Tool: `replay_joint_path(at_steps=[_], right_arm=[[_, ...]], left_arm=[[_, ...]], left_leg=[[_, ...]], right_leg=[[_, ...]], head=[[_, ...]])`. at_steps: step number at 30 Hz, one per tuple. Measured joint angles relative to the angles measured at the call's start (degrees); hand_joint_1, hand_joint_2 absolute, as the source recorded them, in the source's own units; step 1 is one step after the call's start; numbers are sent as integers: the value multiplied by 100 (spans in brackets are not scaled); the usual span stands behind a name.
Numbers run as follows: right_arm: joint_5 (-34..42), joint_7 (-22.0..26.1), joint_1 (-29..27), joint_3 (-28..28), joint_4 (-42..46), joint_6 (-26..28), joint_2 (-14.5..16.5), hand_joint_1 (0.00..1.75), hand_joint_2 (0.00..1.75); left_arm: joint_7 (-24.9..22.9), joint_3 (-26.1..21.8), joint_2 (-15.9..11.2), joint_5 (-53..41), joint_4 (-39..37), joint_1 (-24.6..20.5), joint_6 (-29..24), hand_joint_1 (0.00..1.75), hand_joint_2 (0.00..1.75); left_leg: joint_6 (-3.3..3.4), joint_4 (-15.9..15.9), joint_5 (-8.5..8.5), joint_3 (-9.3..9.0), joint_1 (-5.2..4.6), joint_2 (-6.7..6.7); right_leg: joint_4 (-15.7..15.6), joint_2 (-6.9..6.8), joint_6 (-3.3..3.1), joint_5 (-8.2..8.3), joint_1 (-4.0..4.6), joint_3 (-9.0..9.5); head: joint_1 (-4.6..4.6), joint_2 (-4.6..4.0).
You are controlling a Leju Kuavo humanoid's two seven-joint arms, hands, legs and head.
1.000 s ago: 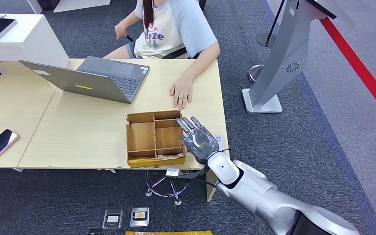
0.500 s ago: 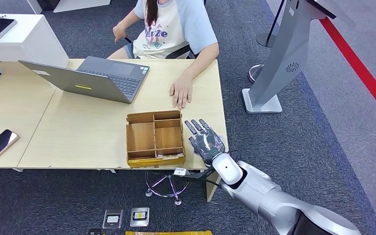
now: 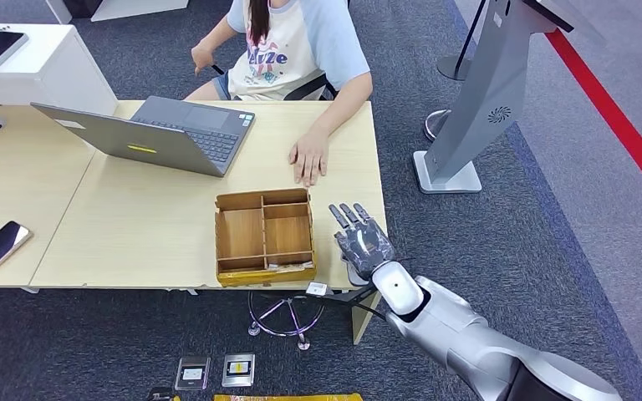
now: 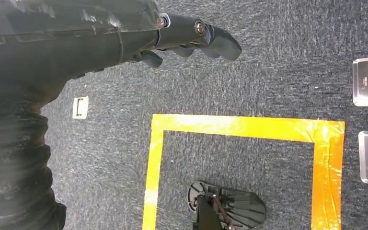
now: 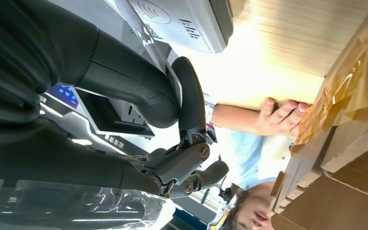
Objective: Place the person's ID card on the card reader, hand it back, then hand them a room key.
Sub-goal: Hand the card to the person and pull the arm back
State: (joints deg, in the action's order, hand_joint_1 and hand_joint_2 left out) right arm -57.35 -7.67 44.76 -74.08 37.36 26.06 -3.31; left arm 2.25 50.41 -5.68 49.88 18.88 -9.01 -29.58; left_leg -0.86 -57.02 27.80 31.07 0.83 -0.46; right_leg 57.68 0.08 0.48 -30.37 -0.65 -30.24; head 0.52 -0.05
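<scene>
Head view: one right hand (image 3: 362,244), fingers spread, holding a thin card, just beside one divided cardboard box (image 3: 265,235); one person's hand (image 3: 309,159) beyond; two power sockets (image 3: 238,368) on floor. Left wrist view: left hand (image 4: 191,40) open, empty. Card seen edge-on in right wrist view.

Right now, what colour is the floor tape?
Yellow-orange tape, clearest in the left wrist view.
</scene>
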Motion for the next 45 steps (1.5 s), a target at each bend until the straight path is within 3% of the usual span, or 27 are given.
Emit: replay_joint_path(at_steps=[6,12,26,37,45], right_arm=[[354,51,-83,98,-50,265,-20,175,175],[868,391,-216,292,-128,601,-1,175,175],[1470,809,-530,521,-497,846,384,175,175],[1388,714,-549,611,-673,1157,440,175,175],[733,420,-311,655,-540,1355,352,175,175]], left_arm=[[0,3,5,38,0,-10,-39,0,175],[0,19,10,87,0,-33,-70,0,175],[11,145,15,223,0,-58,-175,0,175],[2,194,15,188,1,-67,-147,0,175],[-21,284,13,215,2,-82,-91,0,175]], left_leg=[[0,0,0,0,0,0],[0,0,0,1,0,0],[0,1,0,1,1,0],[0,0,0,0,0,0],[0,-1,0,0,0,1]], right_leg=[[0,0,0,0,0,0],[0,-1,0,0,0,1],[0,-1,0,0,1,1],[0,0,0,0,0,1],[1,1,0,1,0,2]], head=[[1,-2],[1,0],[2,0],[1,1],[2,1]])
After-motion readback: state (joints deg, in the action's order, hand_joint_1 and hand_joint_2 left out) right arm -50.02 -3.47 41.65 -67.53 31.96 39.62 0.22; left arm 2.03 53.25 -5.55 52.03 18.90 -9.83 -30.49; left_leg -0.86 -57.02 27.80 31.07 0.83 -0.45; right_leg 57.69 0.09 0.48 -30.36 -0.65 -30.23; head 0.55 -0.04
